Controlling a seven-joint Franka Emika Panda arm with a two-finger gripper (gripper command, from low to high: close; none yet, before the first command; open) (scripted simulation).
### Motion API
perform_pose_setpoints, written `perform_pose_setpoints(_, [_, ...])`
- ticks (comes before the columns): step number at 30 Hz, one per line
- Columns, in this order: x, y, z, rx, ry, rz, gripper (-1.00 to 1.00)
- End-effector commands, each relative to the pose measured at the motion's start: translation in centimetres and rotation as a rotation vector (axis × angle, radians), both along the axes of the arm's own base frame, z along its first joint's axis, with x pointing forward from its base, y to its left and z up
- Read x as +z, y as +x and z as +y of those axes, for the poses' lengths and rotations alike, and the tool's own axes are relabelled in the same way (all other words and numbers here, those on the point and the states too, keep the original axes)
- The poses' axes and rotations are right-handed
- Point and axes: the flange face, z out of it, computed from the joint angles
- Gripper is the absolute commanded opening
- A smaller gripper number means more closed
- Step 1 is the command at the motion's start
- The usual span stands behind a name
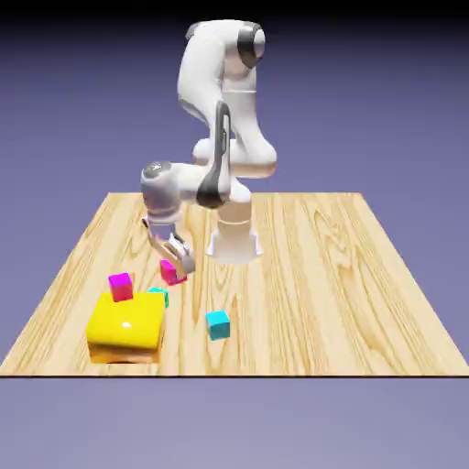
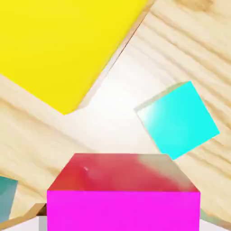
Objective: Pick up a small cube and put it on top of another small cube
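Cube in the claw, neighbours close

Exterior view: our small magenta-pink cube (image 1: 171, 273) is under the hand; its twin (image 1: 121, 287) shows at the yellow block's (image 1: 126, 321) far edge, resting surface unclear. Open wood lies toward the exterior view's right.

Hand view: our claw (image 2: 123, 221) grips the cube by opposite sides. We judge it light, stiff, perhaps slippery; a teal cube (image 2: 180, 121) sits near, so we'd lift first.
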Motion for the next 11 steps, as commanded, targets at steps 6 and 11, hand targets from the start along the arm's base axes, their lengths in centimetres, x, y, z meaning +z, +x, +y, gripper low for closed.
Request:
perform_pose_setpoints(6, [-5.2,0.1,0.3,0.001,0.003,-0.002,-1.0])
perform_pose_setpoints(11, [-5.9,0.0,0.3,0.001,0.002,-0.001,1.0])
